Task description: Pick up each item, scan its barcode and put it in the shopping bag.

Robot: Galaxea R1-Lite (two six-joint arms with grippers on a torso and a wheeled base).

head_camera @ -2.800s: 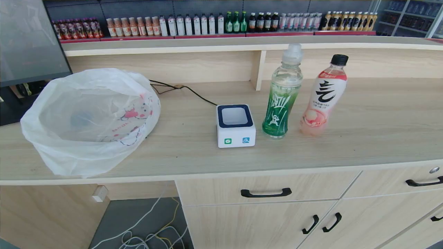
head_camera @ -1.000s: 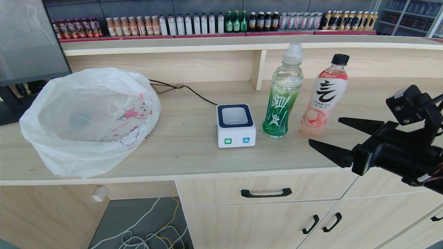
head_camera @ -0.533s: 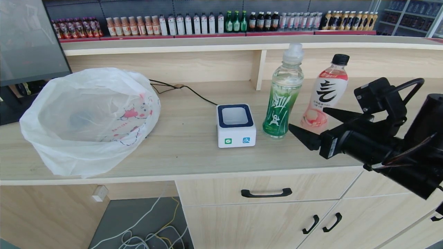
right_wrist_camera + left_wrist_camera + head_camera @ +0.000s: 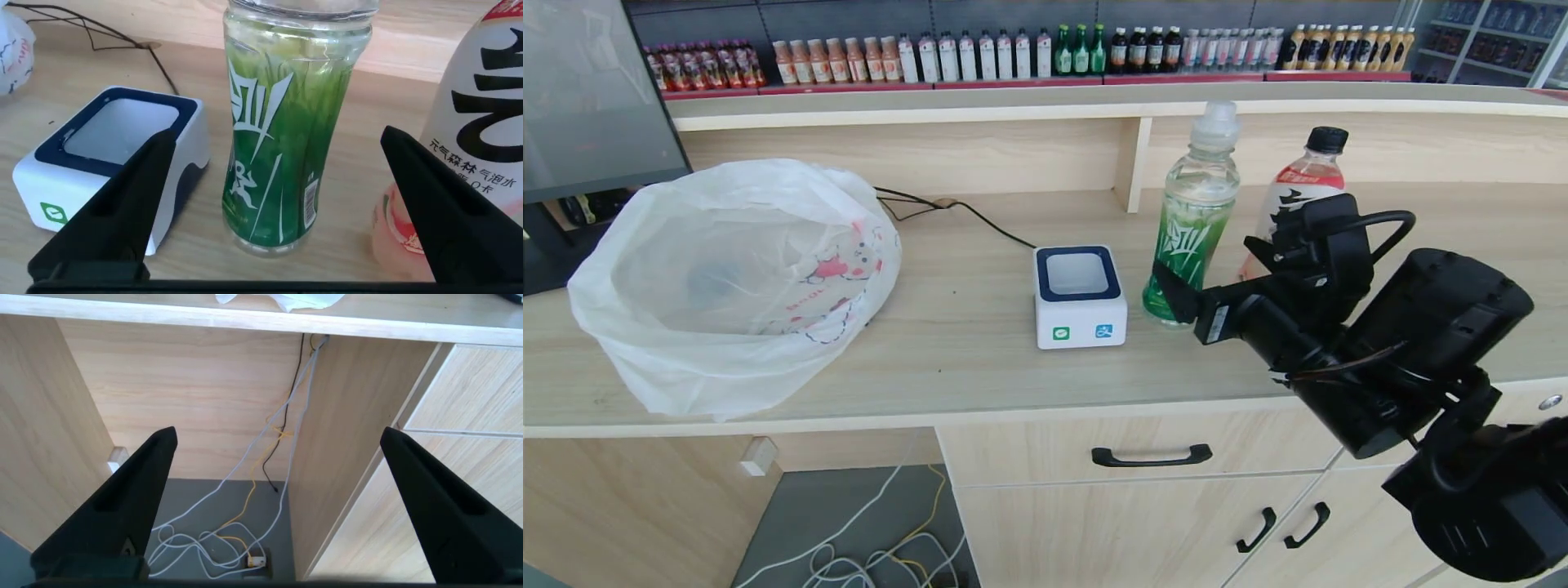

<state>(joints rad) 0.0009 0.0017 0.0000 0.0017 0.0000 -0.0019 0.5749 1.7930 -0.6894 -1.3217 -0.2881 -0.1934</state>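
Note:
A green bottle (image 4: 1194, 214) with a clear cap and a pink bottle (image 4: 1297, 181) with a black cap stand upright on the wooden counter (image 4: 964, 359), right of the white scanner (image 4: 1079, 296). An open white shopping bag (image 4: 735, 278) lies at the counter's left. My right gripper (image 4: 1207, 269) is open, low beside the bottles; its arm hides the pink bottle's lower half. In the right wrist view the green bottle (image 4: 286, 139) is centred ahead of the right gripper (image 4: 278, 135), with the scanner (image 4: 114, 175) and the pink bottle (image 4: 474, 147) to either side. My left gripper (image 4: 278, 434) hangs open below the counter.
A black cable (image 4: 956, 211) runs from the scanner to the back wall. An upright wooden divider (image 4: 1131, 163) stands behind the green bottle. Drawers with black handles (image 4: 1150, 456) lie under the counter. Loose cables (image 4: 237, 531) lie on the floor beneath.
My right arm has come in from the right and swung left toward the bottles. Its open gripper now sits at the green bottle and covers part of the pink one.

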